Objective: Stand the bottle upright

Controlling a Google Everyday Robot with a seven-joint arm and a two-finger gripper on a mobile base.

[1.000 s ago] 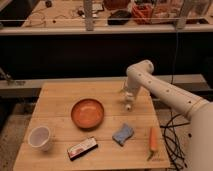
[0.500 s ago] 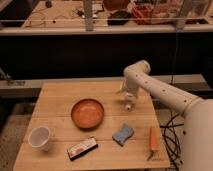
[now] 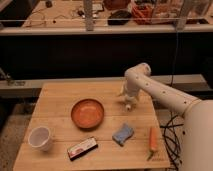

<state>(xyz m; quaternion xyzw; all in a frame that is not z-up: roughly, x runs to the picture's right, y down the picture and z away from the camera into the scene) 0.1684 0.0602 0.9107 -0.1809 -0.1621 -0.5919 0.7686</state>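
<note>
My gripper [image 3: 126,98] hangs from the white arm [image 3: 150,87] over the back right part of the wooden table [image 3: 55,107], just right of the orange bowl. A small white piece, which looks like the bottle [image 3: 129,105], shows right under the gripper, close to the tabletop. The bottle is not in the gripper's hold. Its label and cap are not distinguishable.
An orange bowl [image 3: 87,113] sits mid-table. A white cup [image 3: 40,137] stands front left. A flat black-and-red case [image 3: 82,148] lies at the front. A blue sponge [image 3: 123,133] and a carrot [image 3: 153,140] lie front right. A cluttered bench stands behind.
The gripper came slightly down towards the table. The other objects have not moved.
</note>
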